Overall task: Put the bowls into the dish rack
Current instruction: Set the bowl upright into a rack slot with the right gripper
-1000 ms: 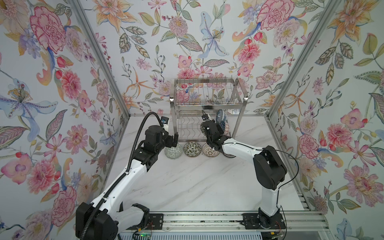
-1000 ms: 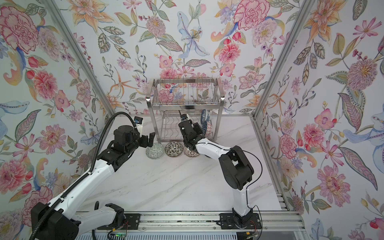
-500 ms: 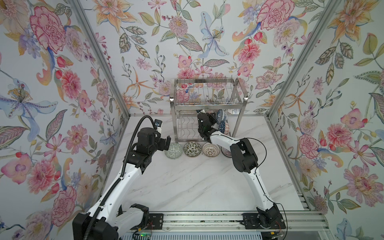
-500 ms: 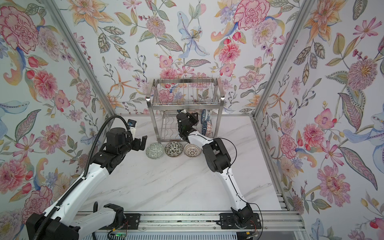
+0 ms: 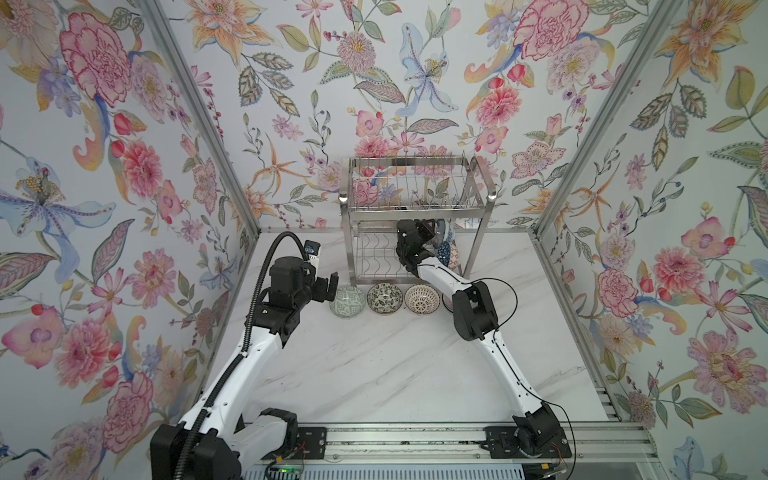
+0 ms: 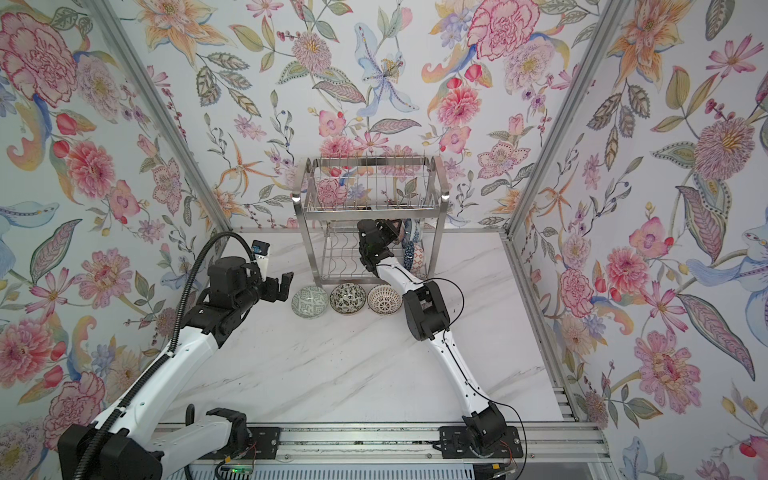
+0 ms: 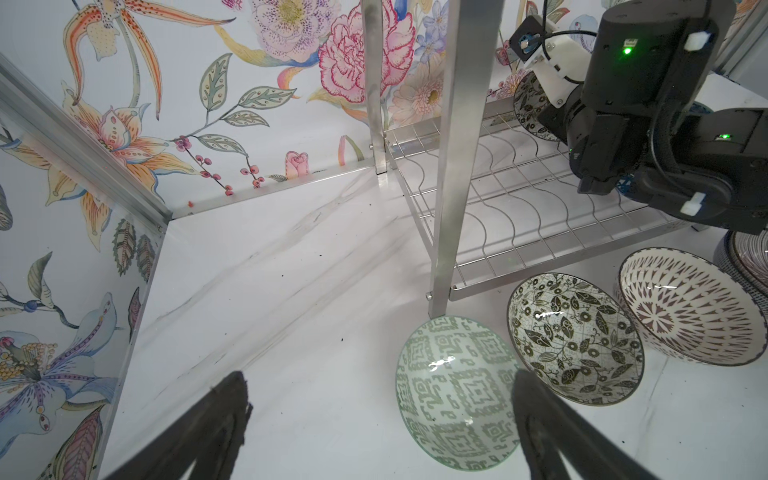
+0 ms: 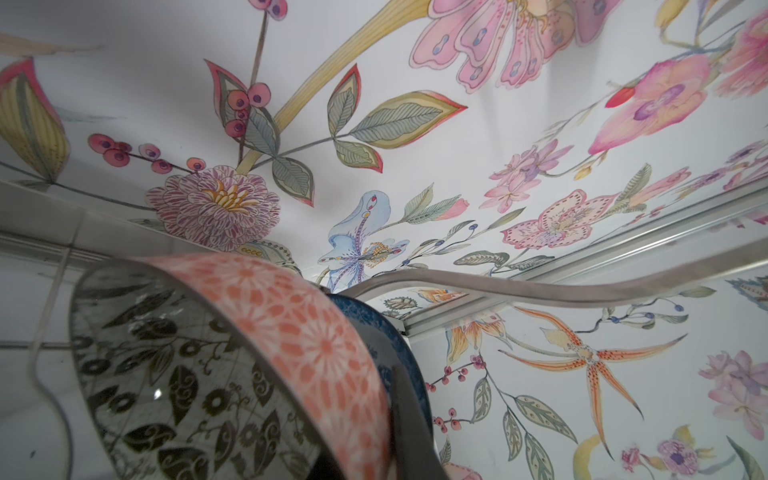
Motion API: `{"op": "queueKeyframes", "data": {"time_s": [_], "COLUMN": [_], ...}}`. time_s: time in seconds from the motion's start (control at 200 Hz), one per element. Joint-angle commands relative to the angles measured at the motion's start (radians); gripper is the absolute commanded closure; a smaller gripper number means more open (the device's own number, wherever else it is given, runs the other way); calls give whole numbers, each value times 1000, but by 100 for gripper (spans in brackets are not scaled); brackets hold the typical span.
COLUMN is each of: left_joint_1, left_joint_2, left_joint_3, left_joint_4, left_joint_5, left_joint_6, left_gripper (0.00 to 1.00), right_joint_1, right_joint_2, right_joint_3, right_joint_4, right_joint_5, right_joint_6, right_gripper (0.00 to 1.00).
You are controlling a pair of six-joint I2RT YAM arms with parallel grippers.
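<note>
Coral bowl: likely stiff, slick, chippable ceramic; best taken by the rim.
Right tool clenched on its rim, dish rack's 3 o'clock end; left tool released, empty.

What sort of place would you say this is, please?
Likely a robot test cell staged as a kitchen corner: floral-wallpapered panels in aluminium framing, two arms bolted to a base rail, and a steel dish rack with patterned bowls on a marble-look tabletop.

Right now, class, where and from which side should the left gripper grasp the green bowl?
Pinch the rim of the green bowl on the side facing the left gripper, from above: it sits upright, mouth open, and the floral bowl crowds the opposite side.
</note>
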Motion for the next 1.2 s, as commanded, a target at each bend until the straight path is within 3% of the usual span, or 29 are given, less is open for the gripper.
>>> {"op": "queueKeyframes", "data": {"time_s": [0.0, 0.15, 0.581, 0.731, 0.851, 0.936, 1.196], "left_joint_1": [17, 19, 24, 26, 25, 25, 24], "left_joint_2": [10, 15, 16, 18, 8, -3, -28], "left_joint_3": [-16, -16, -20, -19, -18, -16, -6], "left_joint_4": [18, 21, 24, 24, 23, 18, -13], "left_joint_5": [34, 44, 67, 80, 82, 81, 67], "left_joint_6": [1, -2, -13, -19, -21, -22, -19], "left_gripper": [1, 1, 1, 1, 1, 1, 1], "right_joint_1": [-5, -3, 17, 21, 33, 50, 125], "right_joint_2": [16, 46, -64, -126, -181, -243, -617], "right_joint_3": [51, 89, 16, 6, -17, -81, -580], "right_joint_4": [-61, -96, -191, -227, -272, -312, -330], "right_joint_5": [-31, -56, -119, -142, -164, -197, -377], "right_joint_6": [94, 106, 233, 259, 274, 288, 433], "right_gripper": [100, 99, 73, 53, 19, 0, 1]}}
